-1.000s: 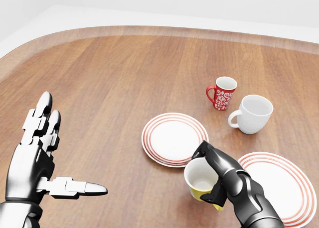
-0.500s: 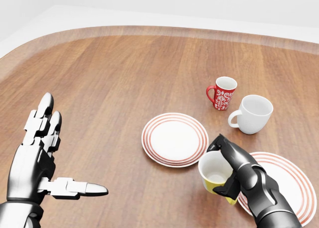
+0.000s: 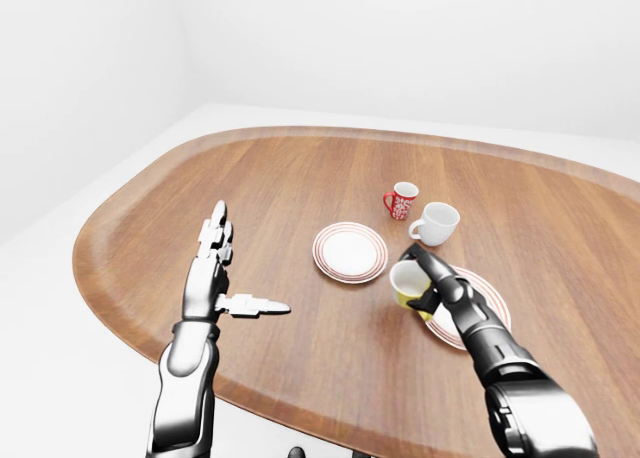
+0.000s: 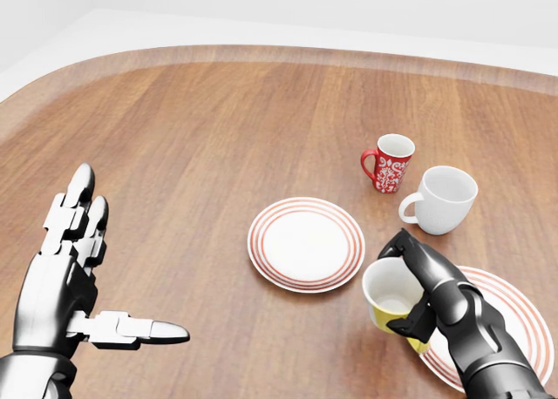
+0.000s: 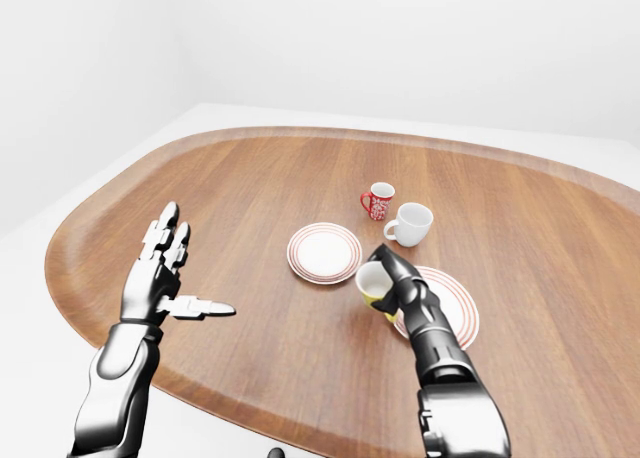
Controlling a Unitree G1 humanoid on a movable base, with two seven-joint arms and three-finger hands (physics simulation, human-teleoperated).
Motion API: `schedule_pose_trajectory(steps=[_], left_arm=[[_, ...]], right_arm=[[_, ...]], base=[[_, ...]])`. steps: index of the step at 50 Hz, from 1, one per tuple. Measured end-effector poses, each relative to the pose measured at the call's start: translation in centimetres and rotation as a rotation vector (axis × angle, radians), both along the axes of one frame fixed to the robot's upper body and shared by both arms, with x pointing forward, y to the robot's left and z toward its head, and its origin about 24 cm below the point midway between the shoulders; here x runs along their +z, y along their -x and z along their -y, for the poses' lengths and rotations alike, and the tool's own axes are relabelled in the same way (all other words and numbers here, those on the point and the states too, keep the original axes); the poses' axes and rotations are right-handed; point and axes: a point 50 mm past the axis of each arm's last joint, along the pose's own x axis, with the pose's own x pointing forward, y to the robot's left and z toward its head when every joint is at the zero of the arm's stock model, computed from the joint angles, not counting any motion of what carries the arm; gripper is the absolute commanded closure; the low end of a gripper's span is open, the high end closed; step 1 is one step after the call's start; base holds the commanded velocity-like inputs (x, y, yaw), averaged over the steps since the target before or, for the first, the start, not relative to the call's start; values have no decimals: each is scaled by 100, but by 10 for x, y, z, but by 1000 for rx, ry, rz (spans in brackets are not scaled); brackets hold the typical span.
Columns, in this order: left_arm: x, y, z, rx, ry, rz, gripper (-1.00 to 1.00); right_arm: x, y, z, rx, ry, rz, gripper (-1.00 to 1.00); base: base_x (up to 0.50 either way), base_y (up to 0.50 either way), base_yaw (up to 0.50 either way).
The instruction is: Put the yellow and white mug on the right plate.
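The yellow and white mug point(image 4: 391, 298) is held in my right hand point(image 4: 413, 287), whose dark fingers close round its side. It hangs tilted, mouth toward the camera, at the left rim of the right plate point(image 4: 506, 322), a white plate with red rings at the lower right of the head view. My left hand point(image 4: 83, 281) stays open at the lower left, fingers spread and thumb pointing right, holding nothing.
A second red-ringed plate point(image 4: 305, 243) lies left of the mug. A red patterned mug point(image 4: 389, 163) and a white mug point(image 4: 442, 199) stand above the right plate. The oval wooden table point(image 3: 300, 178) curves off close below my arms.
My right hand has carried the mug rightward, from beside the left plate to the left rim of the right plate. The left hand has stayed still.
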Motion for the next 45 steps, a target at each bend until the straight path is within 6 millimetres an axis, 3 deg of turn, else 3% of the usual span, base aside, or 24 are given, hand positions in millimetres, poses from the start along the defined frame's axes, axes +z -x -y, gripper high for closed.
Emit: schedule_pose_trajectory(steps=[45], left_arm=[[-4,-1,1,0,-4,-16,-100]], right_arm=[[7,7,45,-107,14,1,100]], base=[[0,0,0]])
